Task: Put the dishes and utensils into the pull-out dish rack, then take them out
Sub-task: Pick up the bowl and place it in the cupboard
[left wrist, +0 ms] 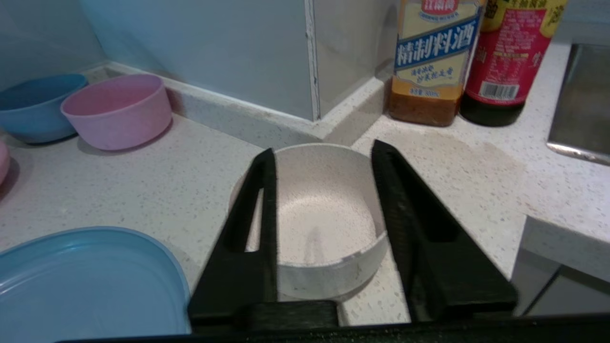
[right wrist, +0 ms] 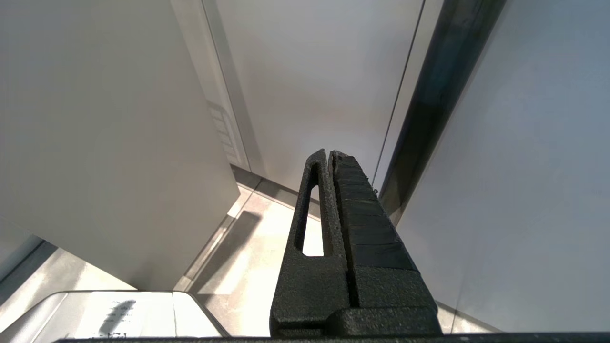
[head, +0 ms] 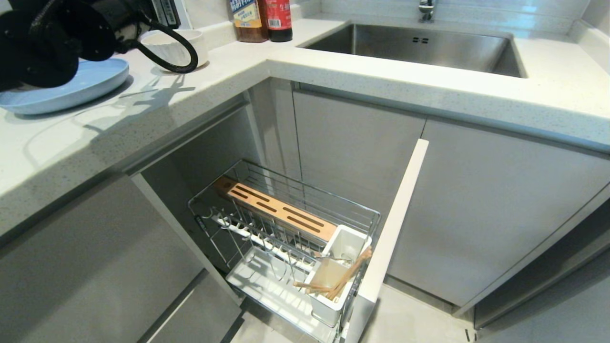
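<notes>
The bowl [left wrist: 324,224] stands upright on the table [left wrist: 143,190], in the corner by the wall, and the left gripper [left wrist: 324,152] is pointing level toward it, with its jaws apart. Neither finger [left wrist: 267,209] is in the bowl; both are in front of it, one toward each side. So the bowl's wall is not yet between the jaws, though I cannot tell whether either finger touches it. The rim is round, so no long axis matters here: what counts is that the wall comes into the gap and the jaws close across it, not along it.

The plate [left wrist: 86,281] lies flat on the table just beside the bowl, apart from it, on the side away from the bottles. A pink bowl [left wrist: 116,109] and a blue bowl [left wrist: 33,112] stand farther back by the wall.

The rack [head: 286,238] is pulled out below the table and well apart from the bowl; its holder [head: 336,276] already has the chopsticks [head: 340,281] in it, while its dish slots hold nothing. The left arm is plainly the nearer one. The right gripper [right wrist: 331,155] hangs low beside the cabinets, jaws together, holding nothing.
</notes>
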